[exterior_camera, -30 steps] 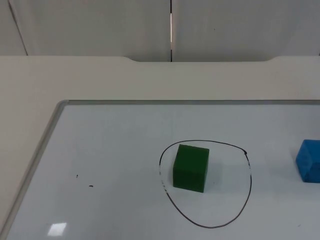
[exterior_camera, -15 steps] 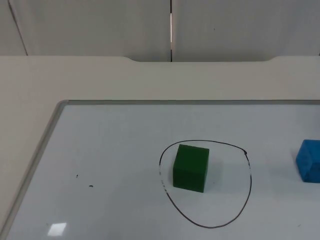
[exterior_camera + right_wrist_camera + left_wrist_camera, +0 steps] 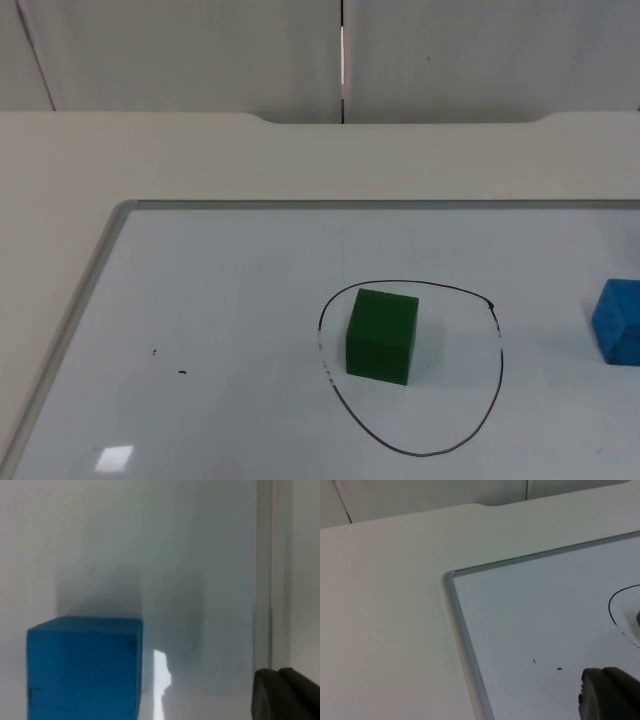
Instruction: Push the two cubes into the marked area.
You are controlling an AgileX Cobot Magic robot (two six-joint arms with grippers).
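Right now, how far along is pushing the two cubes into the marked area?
About halfway. Done: the green cube sits inside the drawn black outline on the whiteboard. In hand: the right gripper is close beside the blue cube; contact cannot be made out. Left: the blue cube is outside the outline, to its right in the top view. The left gripper waits over the whiteboard near two small ink specks.

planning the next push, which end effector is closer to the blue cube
Right. The right end effector hangs close over the blue cube, just beside it. The left end effector is far off, near the whiteboard corner, beyond the green cube.
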